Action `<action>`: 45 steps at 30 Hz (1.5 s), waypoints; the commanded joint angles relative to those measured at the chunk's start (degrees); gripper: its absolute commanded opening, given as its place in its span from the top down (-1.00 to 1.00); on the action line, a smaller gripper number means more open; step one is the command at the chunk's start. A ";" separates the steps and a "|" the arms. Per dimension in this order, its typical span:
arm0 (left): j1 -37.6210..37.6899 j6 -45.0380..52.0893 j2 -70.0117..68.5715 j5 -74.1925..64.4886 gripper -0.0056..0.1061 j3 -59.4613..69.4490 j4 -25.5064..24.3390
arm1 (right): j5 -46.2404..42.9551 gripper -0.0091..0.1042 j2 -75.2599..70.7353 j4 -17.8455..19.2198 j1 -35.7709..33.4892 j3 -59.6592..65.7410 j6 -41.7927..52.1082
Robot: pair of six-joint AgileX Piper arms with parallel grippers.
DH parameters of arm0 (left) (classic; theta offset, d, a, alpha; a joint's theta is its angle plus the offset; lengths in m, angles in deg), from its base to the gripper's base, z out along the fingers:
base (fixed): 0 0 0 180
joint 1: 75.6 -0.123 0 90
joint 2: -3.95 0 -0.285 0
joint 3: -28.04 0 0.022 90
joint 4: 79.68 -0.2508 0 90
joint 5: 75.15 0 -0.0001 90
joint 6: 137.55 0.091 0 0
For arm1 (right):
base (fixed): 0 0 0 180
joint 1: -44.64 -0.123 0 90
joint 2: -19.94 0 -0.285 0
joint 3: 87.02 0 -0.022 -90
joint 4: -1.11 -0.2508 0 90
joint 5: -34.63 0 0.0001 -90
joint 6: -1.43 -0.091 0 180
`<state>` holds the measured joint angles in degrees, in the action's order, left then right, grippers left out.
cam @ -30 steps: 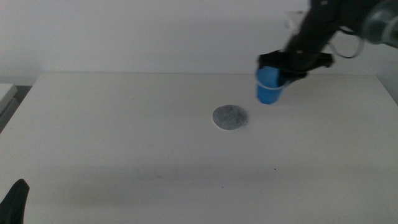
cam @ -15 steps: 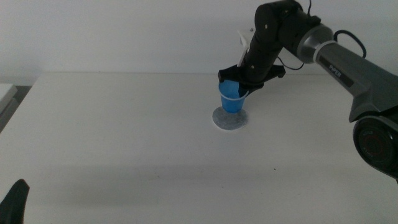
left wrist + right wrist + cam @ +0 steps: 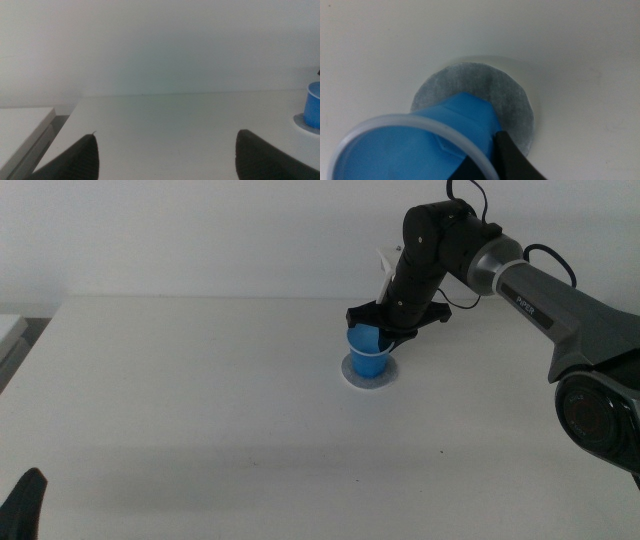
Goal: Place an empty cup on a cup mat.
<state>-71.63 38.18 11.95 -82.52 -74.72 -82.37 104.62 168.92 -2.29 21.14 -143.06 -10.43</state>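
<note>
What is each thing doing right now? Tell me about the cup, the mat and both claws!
cup: upright, empty, over the mat, gripped at its rim; cannot tell if it touches down yet.
cup mat: flat on the table, under the cup.
right claw: shut on the cup, above the mat.
left claw: open, holding nothing, waiting near the table's front left corner.
table: white.

one cup (image 3: 368,351), one cup mat (image 3: 352,377)

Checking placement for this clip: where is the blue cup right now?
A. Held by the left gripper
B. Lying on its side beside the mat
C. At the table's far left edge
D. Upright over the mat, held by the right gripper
D: the cup stands upright over the cup mat, with the right gripper shut on its rim.
</note>
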 commanded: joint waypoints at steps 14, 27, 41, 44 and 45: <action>0.06 -0.16 -0.21 0.74 -0.78 -0.02 0.13 | -0.03 0.29 -1.56 3.02 -0.09 -0.60 0.15; 0.06 -0.16 -0.21 0.74 -0.78 -0.02 0.13 | -0.03 -0.64 -18.51 2.87 2.19 -0.16 9.54; 0.06 -0.16 -0.21 0.74 -0.78 -0.02 0.13 | -2.51 -0.70 -60.88 2.25 16.38 25.22 14.40; 0.06 -0.16 -0.21 0.74 -0.78 -0.02 0.13 | -14.46 -0.70 -72.82 5.94 16.76 41.22 11.86; 0.06 -0.16 -0.21 0.74 -0.78 -0.02 0.13 | -18.36 -0.70 -75.96 7.48 16.76 47.35 10.42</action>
<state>-71.63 38.18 11.95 -82.52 -74.72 -82.37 92.46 97.80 2.86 37.39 -103.99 1.43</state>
